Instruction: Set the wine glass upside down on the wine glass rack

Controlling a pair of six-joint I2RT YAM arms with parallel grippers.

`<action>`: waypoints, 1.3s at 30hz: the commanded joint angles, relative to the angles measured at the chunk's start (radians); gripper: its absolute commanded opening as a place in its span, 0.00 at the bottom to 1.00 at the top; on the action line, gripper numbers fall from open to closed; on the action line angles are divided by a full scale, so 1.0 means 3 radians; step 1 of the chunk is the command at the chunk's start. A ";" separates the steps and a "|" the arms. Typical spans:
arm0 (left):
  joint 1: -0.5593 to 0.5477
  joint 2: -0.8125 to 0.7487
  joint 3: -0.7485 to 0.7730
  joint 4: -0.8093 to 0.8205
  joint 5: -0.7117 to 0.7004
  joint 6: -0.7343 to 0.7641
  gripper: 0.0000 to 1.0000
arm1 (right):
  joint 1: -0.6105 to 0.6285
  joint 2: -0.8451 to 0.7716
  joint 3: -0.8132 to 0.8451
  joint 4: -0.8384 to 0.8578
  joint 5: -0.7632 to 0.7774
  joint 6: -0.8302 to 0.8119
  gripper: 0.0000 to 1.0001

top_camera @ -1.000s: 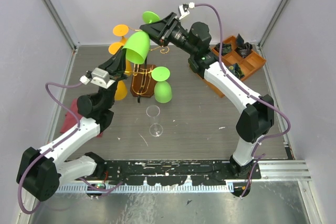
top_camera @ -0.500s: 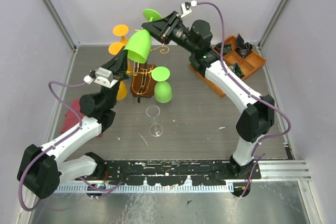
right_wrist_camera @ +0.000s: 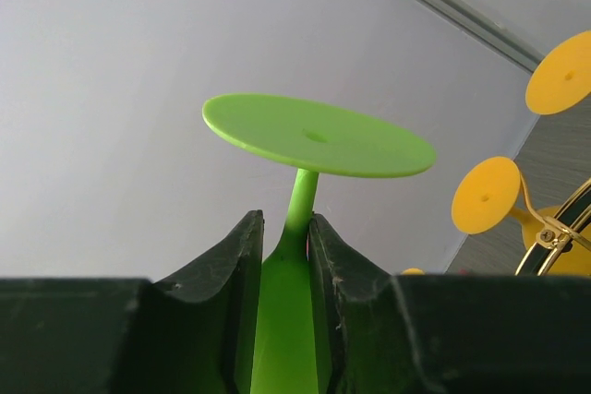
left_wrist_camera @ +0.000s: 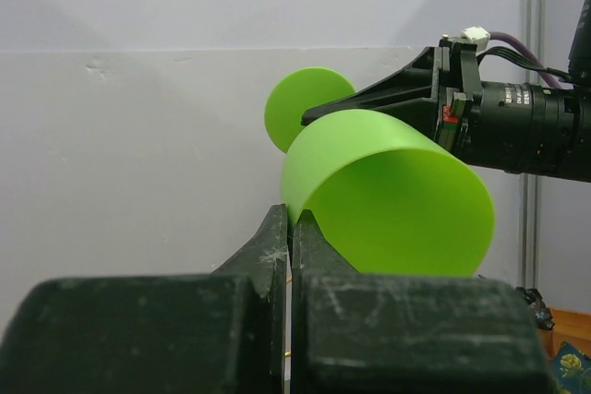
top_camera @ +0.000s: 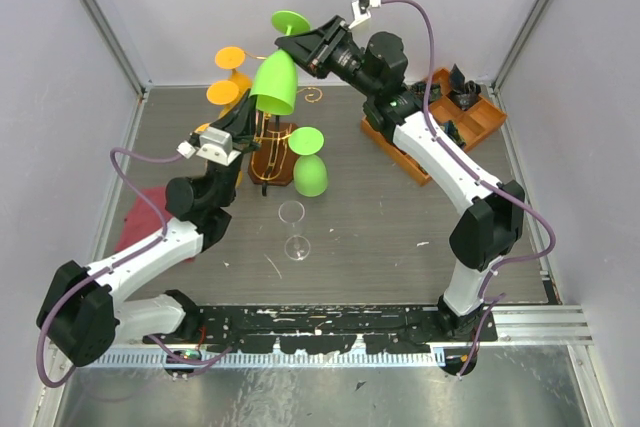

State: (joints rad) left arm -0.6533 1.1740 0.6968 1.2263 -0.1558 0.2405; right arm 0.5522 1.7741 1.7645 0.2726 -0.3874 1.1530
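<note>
Scene: two robot arms reach over a grey tabletop (top_camera: 400, 227) toward a wine glass rack (top_camera: 270, 159) at the far left centre.
Wine glass rack: thin gold wire arms rise from an oval brown wooden base.
Green wine glass (top_camera: 274, 85): it is lifted over the far part of the rack, with its foot up and its bowl tilted down and toward the left. It cannot be told whether it touches the wires.
Right pincer (top_camera: 300, 47): its fingers are narrowed onto the stem of the green wine glass, just below the round foot, as the right wrist view shows (right_wrist_camera: 284, 228).
Left pincer (top_camera: 252, 112): it is pressed fully together with the thin rim of the green wine glass between the fingers, and it sits near the left of the rack, pointing at the open mouth of the bowl (left_wrist_camera: 289, 228).
Second green glass (top_camera: 309, 169): it sits bowl down, just right of the wooden base.
Orange glasses (top_camera: 228, 57): their feet show at the rack's far left.
Clear glass (top_camera: 292, 229): it stands upright on the tabletop, near of the rack.
Orange tray (top_camera: 470, 117): it sits at the far right, well apart from the rack.
</note>
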 commanded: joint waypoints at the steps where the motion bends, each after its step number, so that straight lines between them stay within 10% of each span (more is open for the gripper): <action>1: -0.0122 0.0066 0.0117 -0.0043 0.0191 -0.0029 0.01 | 0.0143 -0.0034 0.0142 0.0022 -0.0258 -0.0176 0.28; 9: -0.0129 0.0026 0.0070 -0.0125 0.0320 -0.0044 0.27 | 0.0143 -0.0054 0.0184 -0.0086 -0.0262 -0.0411 0.02; 24: -0.0133 -0.0676 -0.0211 -0.1145 0.0194 -0.0056 0.91 | -0.0246 -0.0344 0.0337 -0.0510 0.0277 -0.1746 0.01; 39: -0.0130 -0.1325 0.0127 -0.2455 -0.0415 0.0049 0.98 | -0.0858 -0.0556 -0.0416 0.0242 0.0776 -0.3179 0.01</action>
State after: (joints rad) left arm -0.6903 0.7879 0.6937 0.5697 -0.2211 0.2287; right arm 0.3481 1.5986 1.6833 0.2157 -0.1600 0.3214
